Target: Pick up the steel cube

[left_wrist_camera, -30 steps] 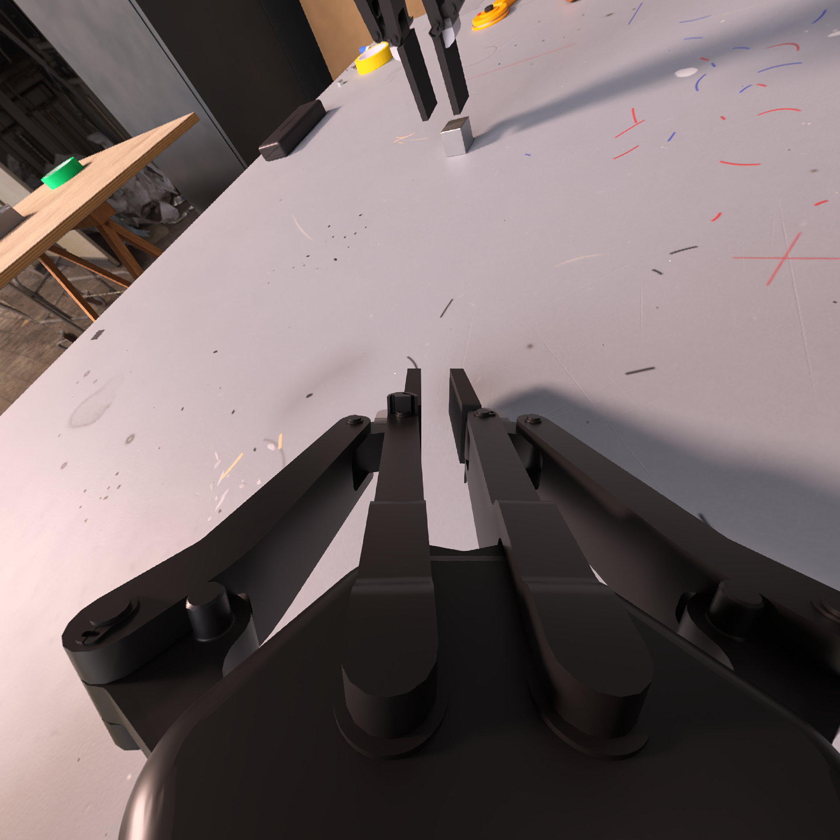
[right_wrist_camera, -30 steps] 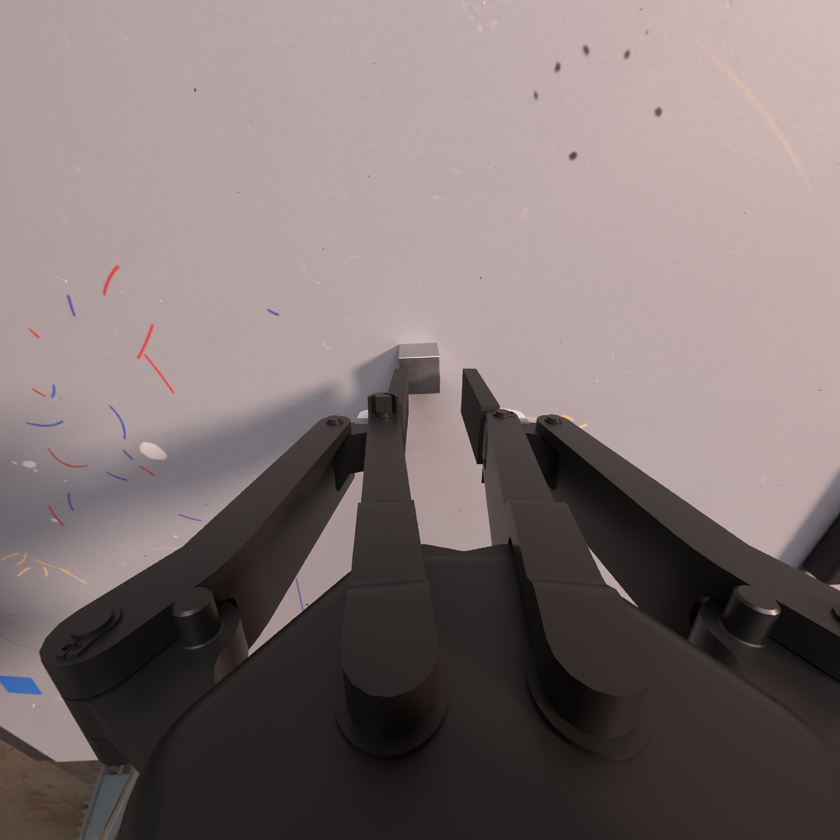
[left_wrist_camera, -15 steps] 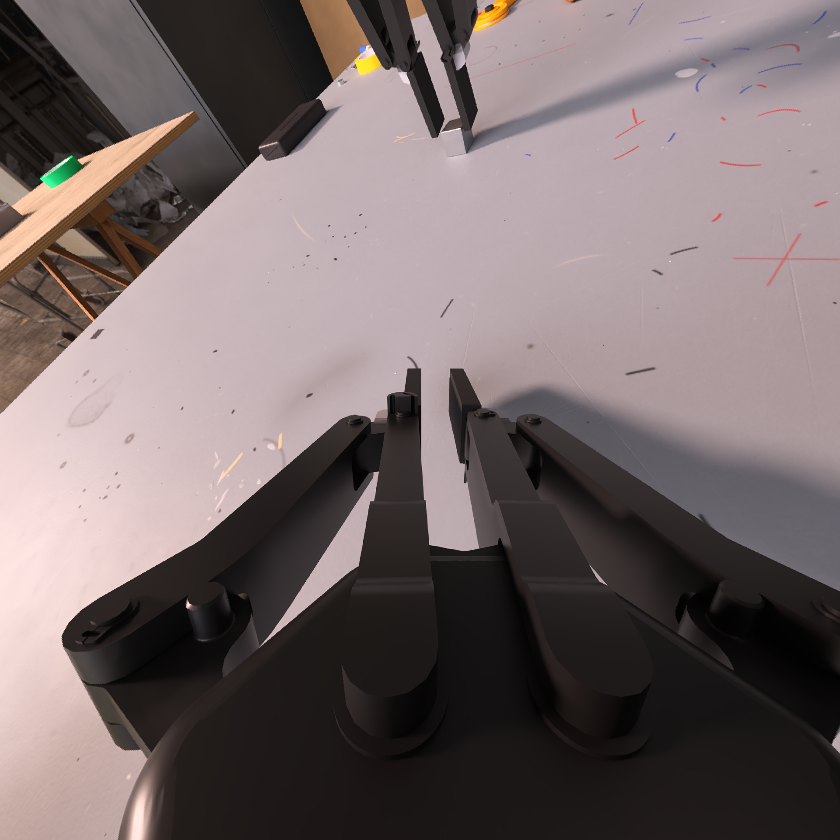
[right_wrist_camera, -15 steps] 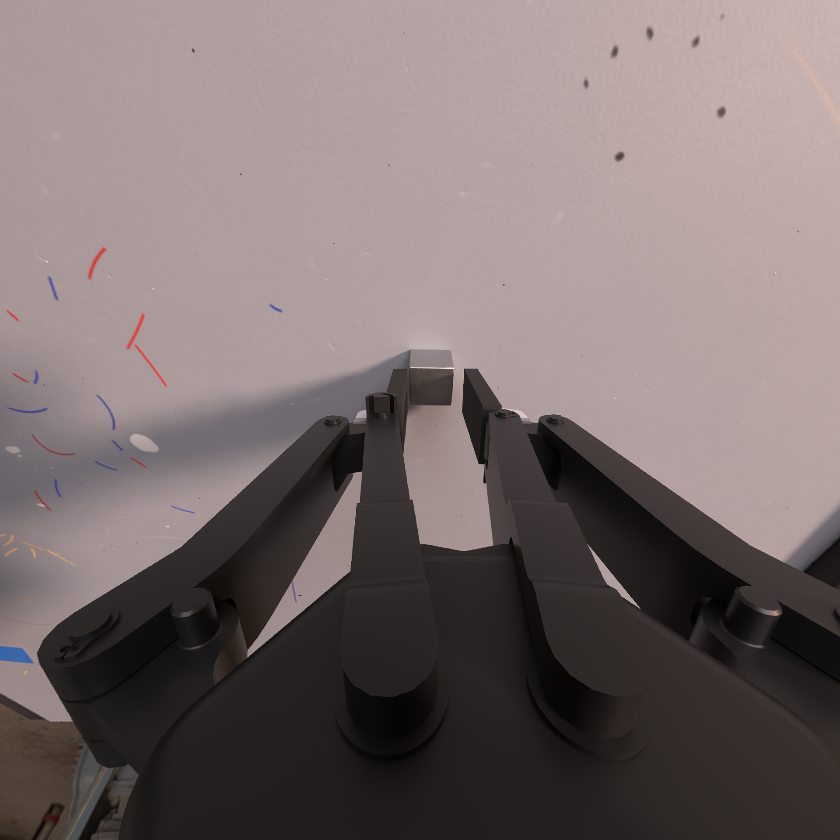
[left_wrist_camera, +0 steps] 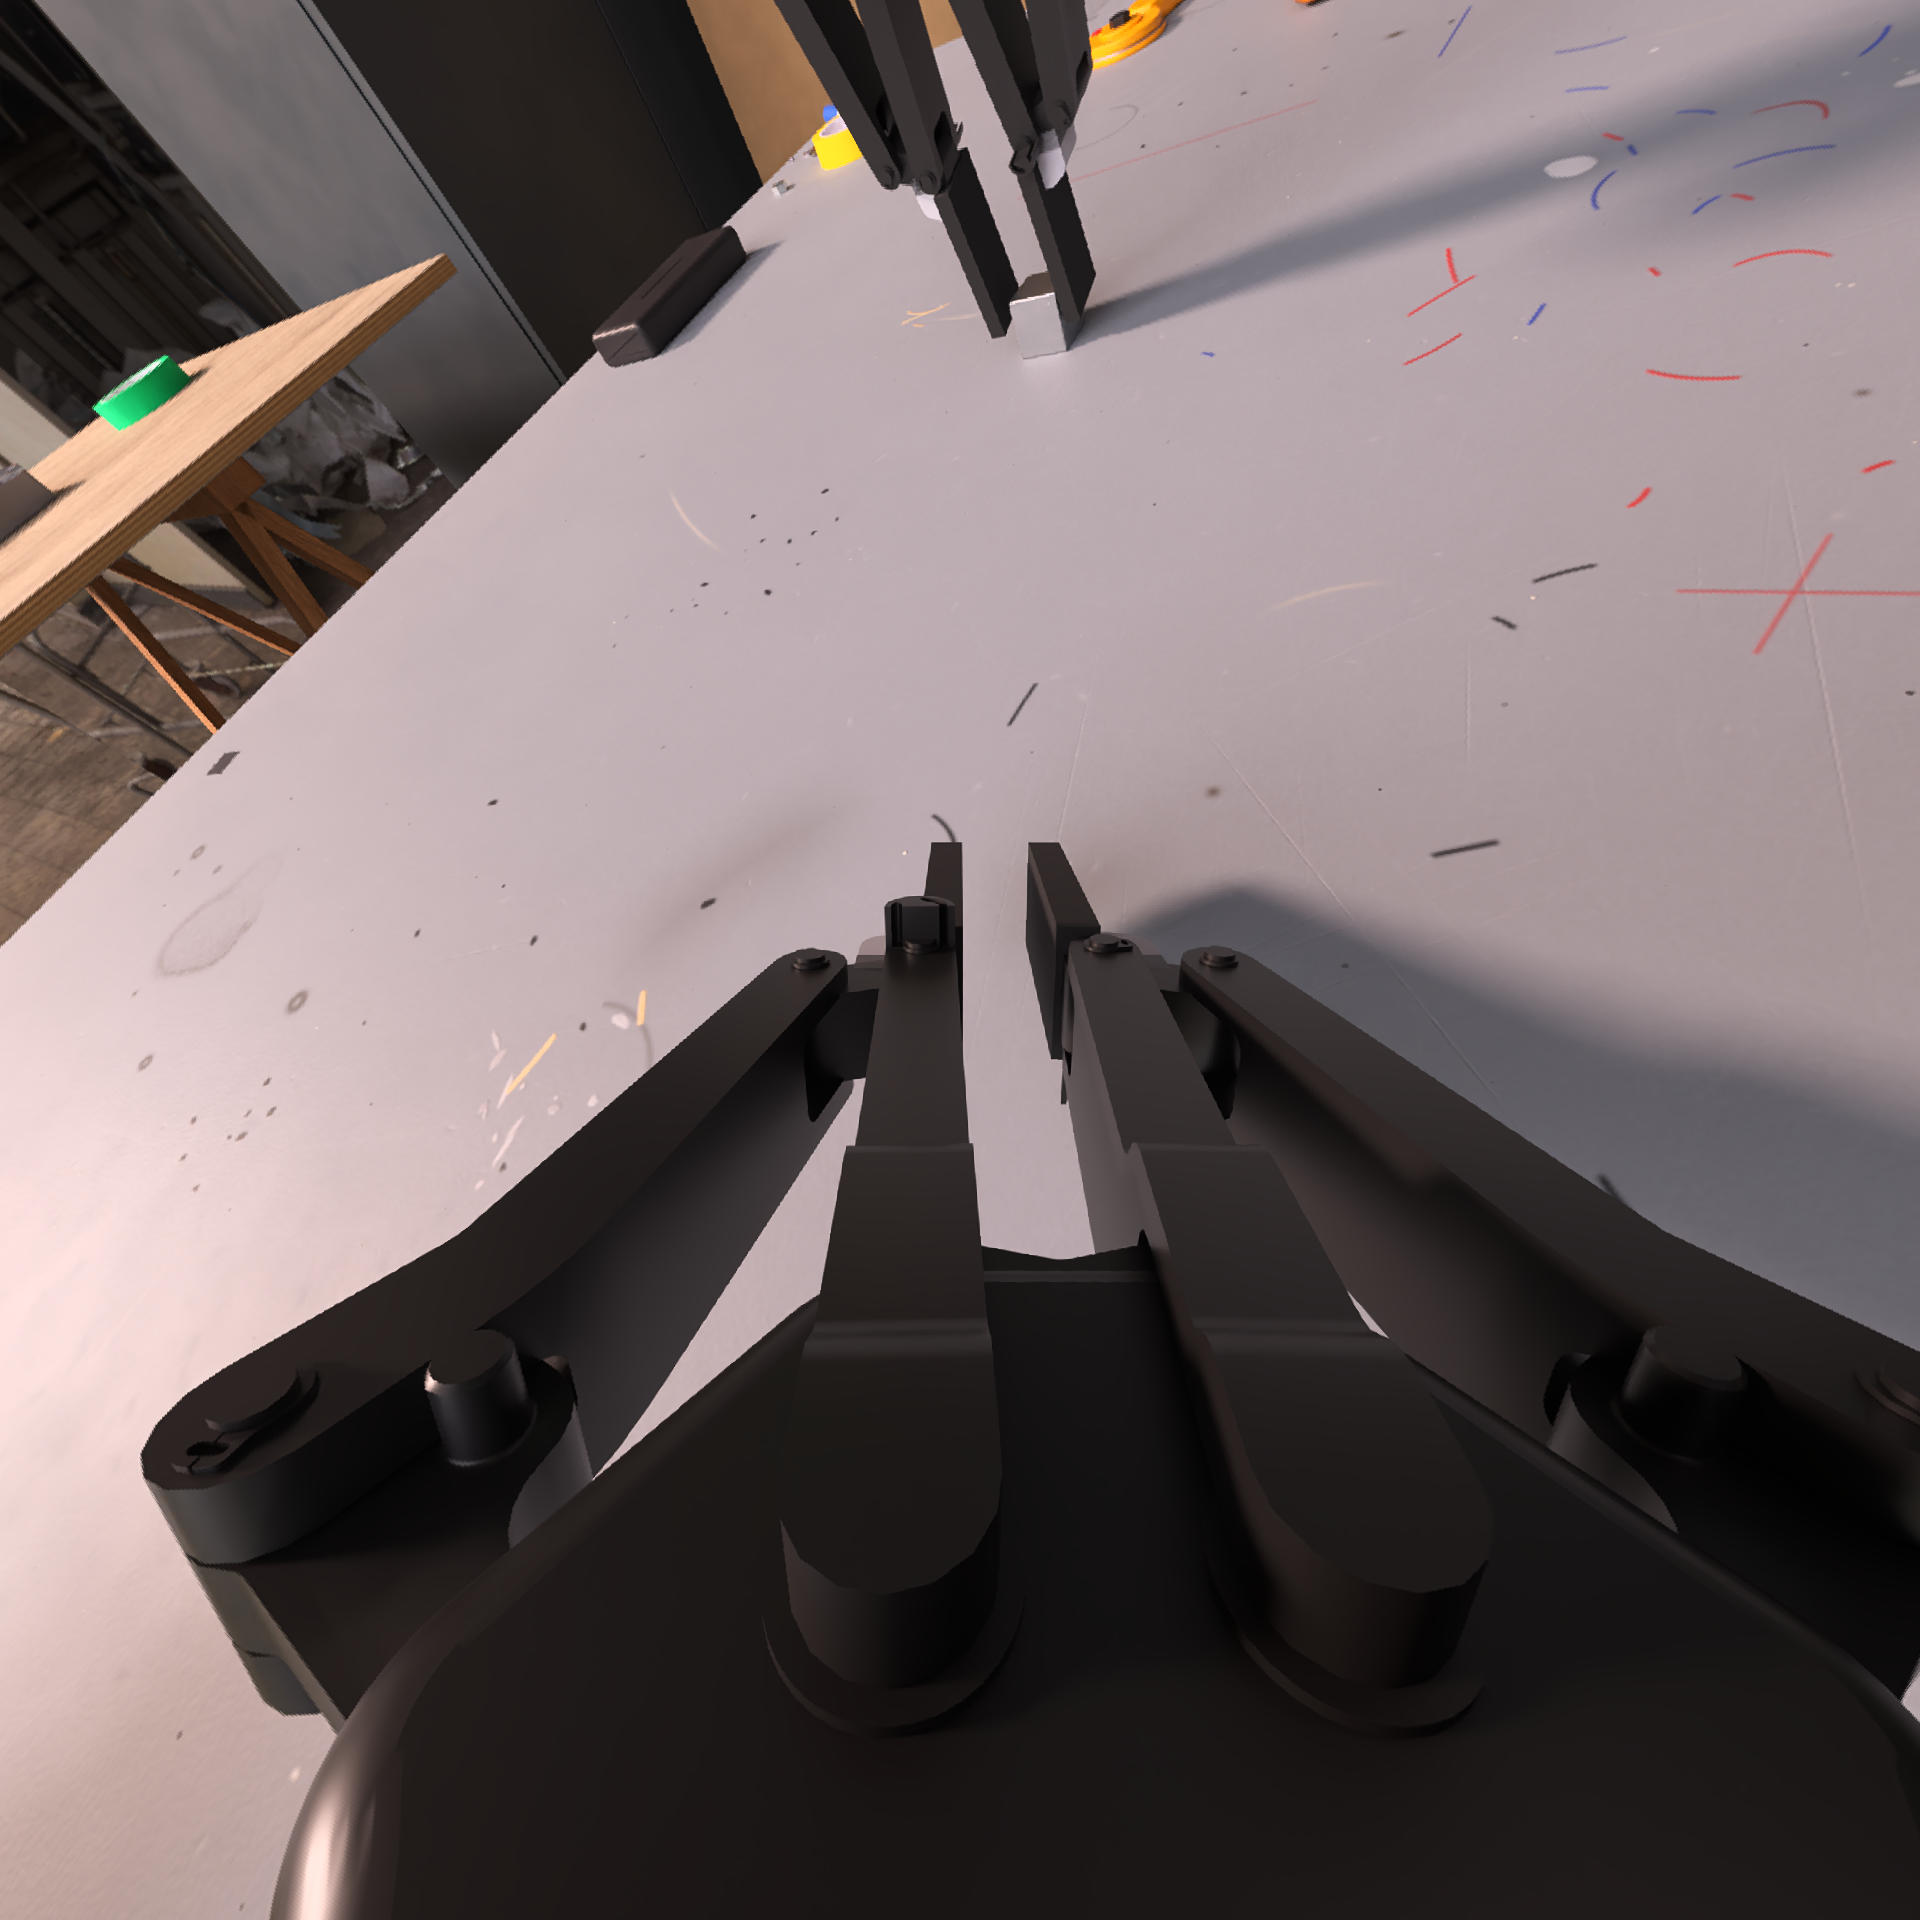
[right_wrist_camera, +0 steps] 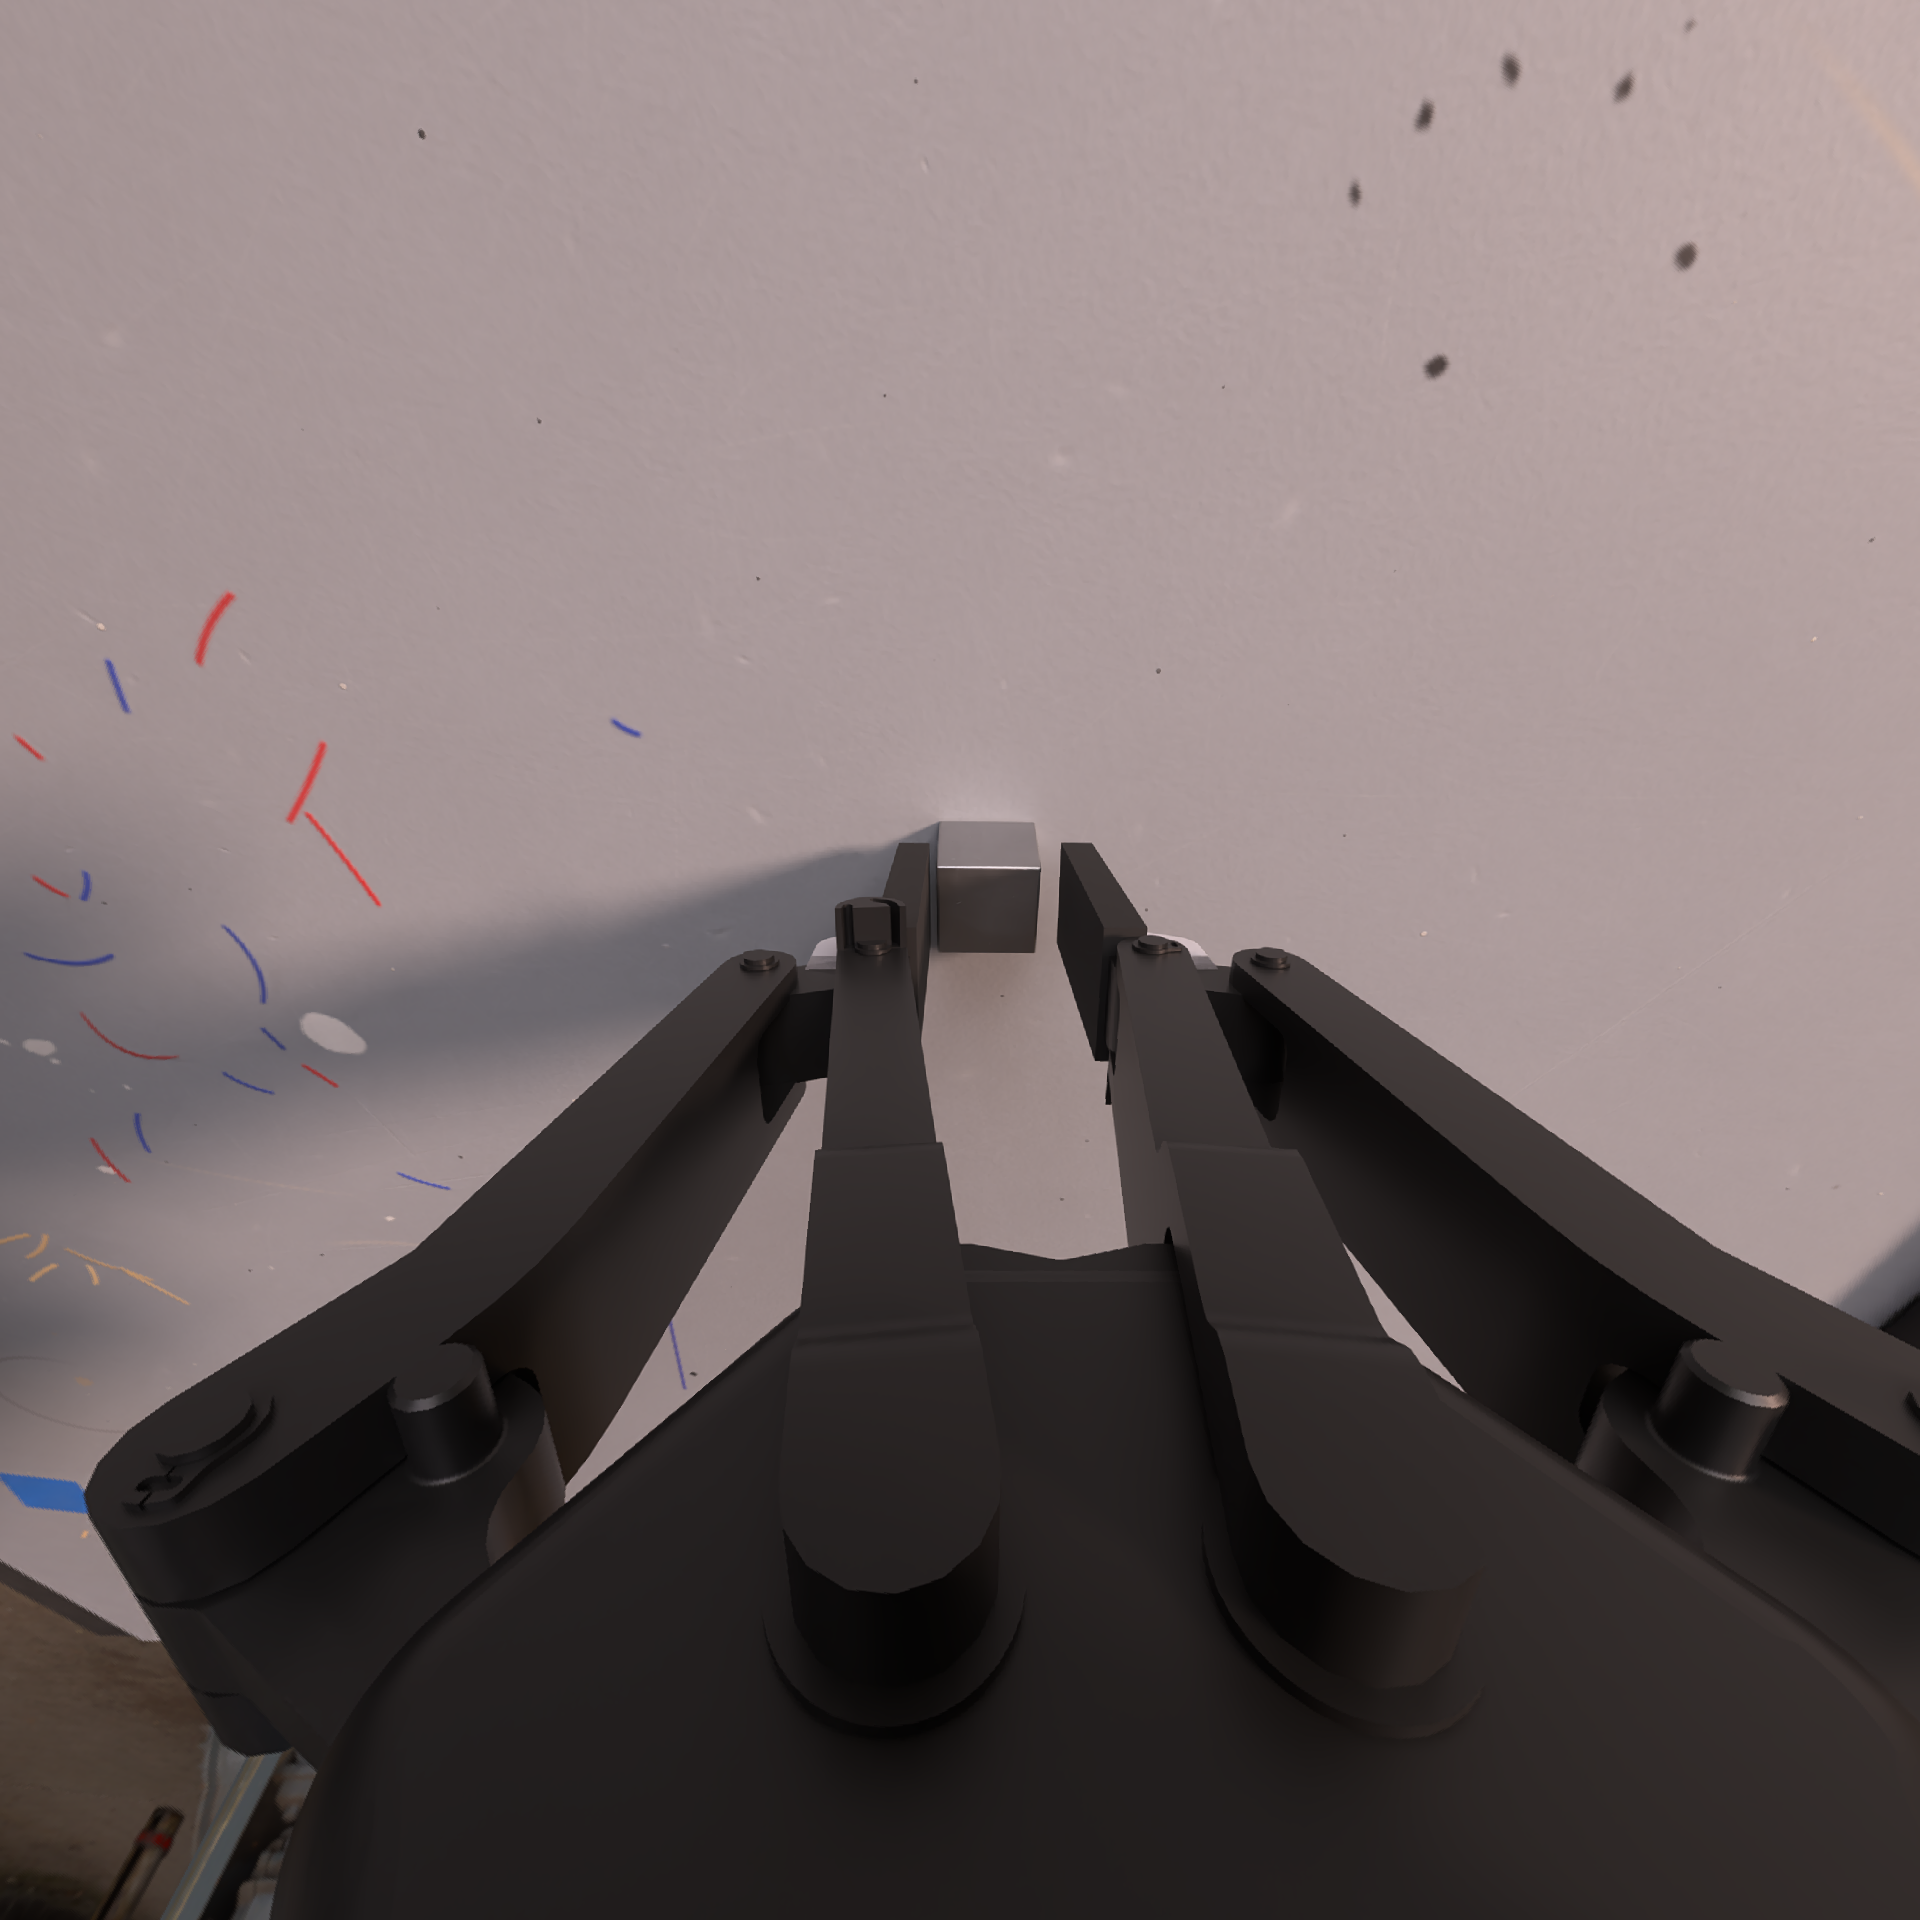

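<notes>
The steel cube (right_wrist_camera: 987,894) is small and shiny and sits on the grey table (right_wrist_camera: 1039,416). My right gripper (right_wrist_camera: 994,873) is open and straddles it, low at the table. Its left finger (right_wrist_camera: 909,894) is against the cube's side, and a small gap remains at the other finger (right_wrist_camera: 1086,914). In the left wrist view the cube (left_wrist_camera: 1037,312) shows far off between the right gripper's fingers (left_wrist_camera: 1065,249). My left gripper (left_wrist_camera: 994,862) hovers over bare table far from the cube, its fingers nearly together and empty.
A black block (left_wrist_camera: 670,296) lies near the table's left edge. A yellow tape roll (left_wrist_camera: 831,140) and an orange object (left_wrist_camera: 1127,26) are beyond the cube. A wooden side table (left_wrist_camera: 208,416) with a green roll (left_wrist_camera: 140,390) stands off to the left.
My right gripper has come down and forward over the cube, which now sits between its fingers instead of ahead of them. The left gripper has not moved.
</notes>
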`<state>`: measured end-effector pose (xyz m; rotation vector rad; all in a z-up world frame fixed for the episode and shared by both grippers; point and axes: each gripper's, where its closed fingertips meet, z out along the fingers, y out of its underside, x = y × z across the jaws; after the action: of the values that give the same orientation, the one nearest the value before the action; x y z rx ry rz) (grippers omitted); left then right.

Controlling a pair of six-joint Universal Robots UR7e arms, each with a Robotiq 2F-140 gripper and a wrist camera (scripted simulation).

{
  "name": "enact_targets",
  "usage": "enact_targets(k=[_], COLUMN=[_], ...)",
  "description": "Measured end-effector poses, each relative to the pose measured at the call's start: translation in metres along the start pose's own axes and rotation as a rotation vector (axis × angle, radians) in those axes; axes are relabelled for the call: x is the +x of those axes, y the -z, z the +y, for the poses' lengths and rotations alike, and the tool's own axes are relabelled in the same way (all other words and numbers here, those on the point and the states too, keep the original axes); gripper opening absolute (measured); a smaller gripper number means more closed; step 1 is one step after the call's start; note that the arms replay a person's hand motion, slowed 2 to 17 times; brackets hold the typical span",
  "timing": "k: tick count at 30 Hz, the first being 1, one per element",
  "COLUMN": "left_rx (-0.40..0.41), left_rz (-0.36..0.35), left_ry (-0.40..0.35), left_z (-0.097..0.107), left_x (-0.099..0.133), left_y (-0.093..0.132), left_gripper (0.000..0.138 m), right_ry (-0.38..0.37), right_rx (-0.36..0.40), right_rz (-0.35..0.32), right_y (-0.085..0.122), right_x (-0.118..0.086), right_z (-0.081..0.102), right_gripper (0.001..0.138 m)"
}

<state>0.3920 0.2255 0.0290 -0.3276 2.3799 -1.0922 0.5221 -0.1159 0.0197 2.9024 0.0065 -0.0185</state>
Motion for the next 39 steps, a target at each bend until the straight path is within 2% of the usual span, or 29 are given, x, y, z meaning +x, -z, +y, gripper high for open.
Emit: enact_targets(k=[18, 39], left_rx=[0.001, 0.002], left_rz=[-0.001, -0.003], left_ry=[-0.002, -0.007], left_z=[-0.0001, -0.0003], left_x=[0.0, 0.0001], left_y=[0.0, 0.0002], left_gripper=[0.017, 0.017], right_ry=[-0.007, -0.012], right_rx=[-0.022, -0.02], right_rz=[0.019, 0.029], right_y=[-0.0004, 0.0018], right_x=[-0.0019, -0.0072], right_z=[0.002, 0.0019], right_gripper=[0.026, 0.026])
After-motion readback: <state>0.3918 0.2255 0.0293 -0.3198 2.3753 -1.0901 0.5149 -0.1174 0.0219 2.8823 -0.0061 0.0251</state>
